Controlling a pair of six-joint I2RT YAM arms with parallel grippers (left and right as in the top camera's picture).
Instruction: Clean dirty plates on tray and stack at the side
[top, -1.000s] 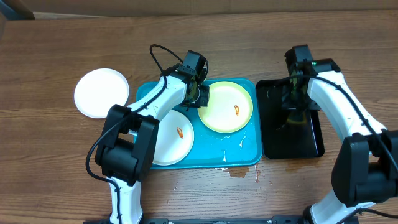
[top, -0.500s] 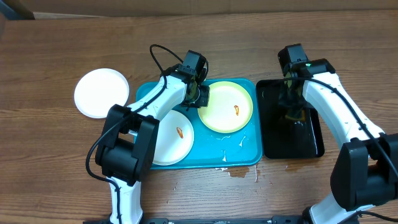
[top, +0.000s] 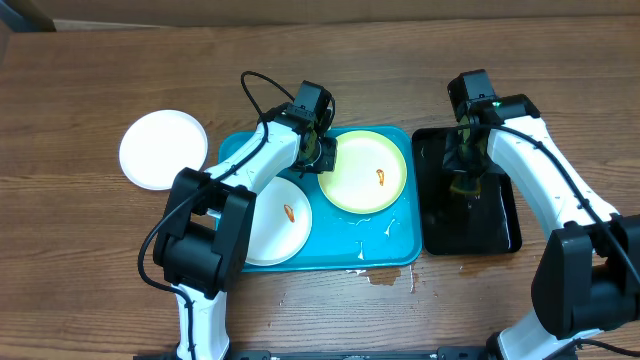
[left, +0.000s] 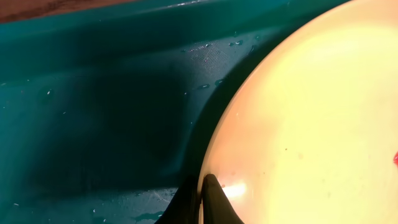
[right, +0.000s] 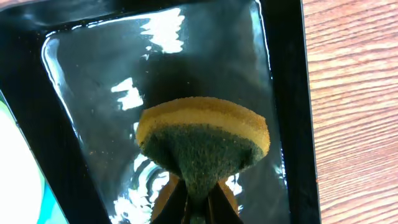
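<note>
The turquoise tray (top: 235, 150) holds a pale yellow-green plate (top: 355, 185) with an orange smear at its right and a white smeared plate (top: 272, 235) at its front left. A second white plate (top: 160, 150) lies on the table left of the tray. My left gripper (top: 322, 155) is shut on the left rim of the yellow-green plate (left: 311, 118); the tray (left: 93, 106) shows beneath it in the left wrist view. My right gripper (top: 466, 165) is shut on a yellow and green sponge (right: 202, 134) above the wet black tray (right: 93, 93).
The black tray (top: 500, 225) stands right of the turquoise tray. A small puddle (top: 385, 275) wets the wood at the turquoise tray's front edge. Bare wooden table (top: 90, 260) lies around both trays.
My right arm has shifted slightly left with the sponge over the black tray. The left arm and the plates have not moved.
</note>
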